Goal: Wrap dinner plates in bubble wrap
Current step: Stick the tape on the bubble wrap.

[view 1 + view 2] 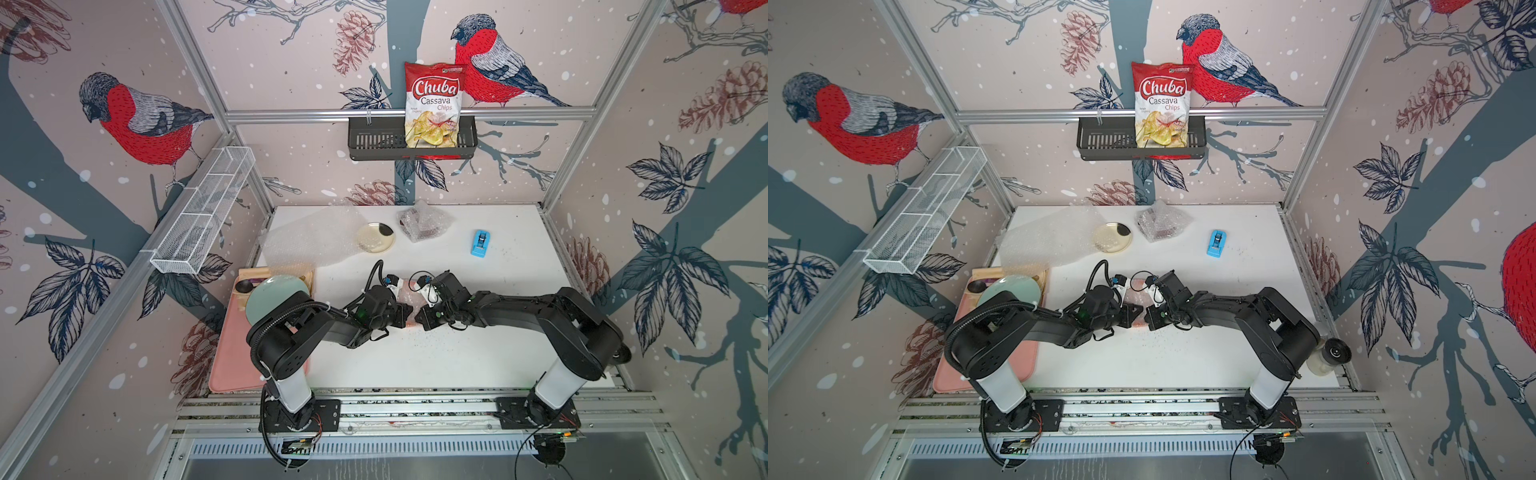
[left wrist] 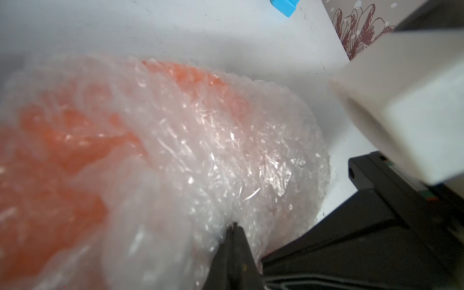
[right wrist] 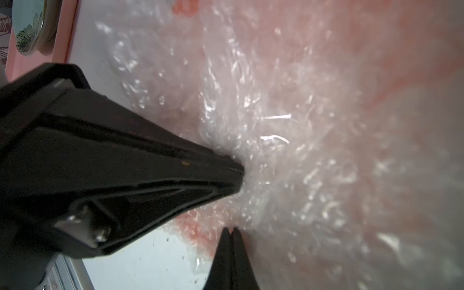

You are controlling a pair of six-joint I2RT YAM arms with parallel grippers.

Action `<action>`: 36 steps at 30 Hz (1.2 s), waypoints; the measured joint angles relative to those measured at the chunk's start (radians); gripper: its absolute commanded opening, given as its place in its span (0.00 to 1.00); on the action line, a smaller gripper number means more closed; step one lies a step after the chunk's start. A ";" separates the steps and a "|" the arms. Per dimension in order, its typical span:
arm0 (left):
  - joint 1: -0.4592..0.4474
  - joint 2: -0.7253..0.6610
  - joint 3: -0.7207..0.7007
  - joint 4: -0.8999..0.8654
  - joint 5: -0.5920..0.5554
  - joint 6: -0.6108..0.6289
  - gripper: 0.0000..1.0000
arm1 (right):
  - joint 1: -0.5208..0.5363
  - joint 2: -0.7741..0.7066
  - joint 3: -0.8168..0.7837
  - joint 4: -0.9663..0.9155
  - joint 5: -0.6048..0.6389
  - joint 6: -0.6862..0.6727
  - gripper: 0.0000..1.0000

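1. Now, far left: one white wire basket (image 1: 195, 208) is hanging on the side wall, and one pink tray (image 1: 230, 357) is lying along the left edge of the white table (image 1: 457, 357).
2. One pale green plate (image 1: 276, 295) is resting on one wooden board (image 1: 249, 274) at the tray's far end.
3. One spare bubble wrap sheet (image 1: 309, 243), first of three wrap pieces, is lying flat at back left, its near edge reaching the board.
4. One cream plate (image 1: 375, 237) with a dark patch near its rim is sitting bare, right against that sheet.
5. Left gripper (image 2: 234, 227) is working mid-table, fingers pressed together, pinching the bubble wrap (image 2: 200, 150).
6. One orange plate (image 2: 50, 163) is lying inside that wrap between the two grippers, colour showing through.
7. Right gripper (image 3: 232, 229) is facing the left one, fingers pressed together, nipping the same wrap near its edge.
8. One wrapped bundle (image 1: 422, 226) is sitting at the back, something dark reddish inside; pattern too blurred to tell.
9. One chips bag (image 1: 432, 104) is standing in one black basket (image 1: 370, 141) on the back wall.
10. One blue tape dispenser (image 1: 481, 244) is sitting at back right, well apart.
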 measured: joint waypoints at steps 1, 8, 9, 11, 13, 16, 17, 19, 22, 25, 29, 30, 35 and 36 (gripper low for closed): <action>0.000 0.001 0.000 0.002 -0.002 0.000 0.00 | 0.001 -0.010 0.002 -0.006 0.006 0.000 0.00; 0.000 0.003 -0.001 0.008 0.003 -0.001 0.00 | 0.001 -0.009 -0.004 -0.015 0.023 0.011 0.00; 0.000 0.003 -0.001 0.009 0.005 0.000 0.00 | -0.001 0.002 0.003 -0.011 0.019 0.028 0.00; 0.001 0.005 -0.005 0.013 0.002 -0.002 0.00 | -0.007 -0.009 0.029 -0.033 0.020 0.032 0.00; 0.001 0.004 -0.013 0.025 0.002 -0.002 0.00 | -0.019 -0.032 0.075 -0.062 0.027 0.037 0.00; 0.001 0.005 -0.016 0.034 0.002 -0.002 0.00 | -0.048 -0.016 0.167 -0.043 0.050 0.052 0.00; 0.001 0.007 -0.014 0.034 0.002 -0.001 0.00 | -0.055 0.008 0.182 -0.026 0.067 0.057 0.00; 0.001 0.009 -0.013 0.034 0.003 -0.001 0.00 | -0.063 0.063 0.178 -0.023 0.106 0.084 0.00; 0.001 0.009 -0.014 0.036 0.003 -0.001 0.00 | -0.063 0.128 0.181 -0.045 0.121 0.108 0.00; 0.001 0.008 -0.014 0.036 0.003 -0.001 0.00 | -0.063 0.149 0.249 -0.087 0.136 0.113 0.00; 0.002 0.010 -0.014 0.038 0.006 -0.001 0.00 | -0.069 0.146 0.319 -0.099 0.157 0.147 0.00; 0.002 0.011 -0.014 0.038 0.006 -0.001 0.00 | -0.071 0.159 0.338 -0.093 0.167 0.163 0.00; 0.002 0.013 -0.009 0.042 0.005 -0.001 0.00 | -0.085 0.280 0.396 -0.062 0.168 0.194 0.00; 0.002 0.014 -0.010 0.040 0.006 -0.002 0.00 | -0.084 0.277 0.397 -0.061 0.167 0.194 0.00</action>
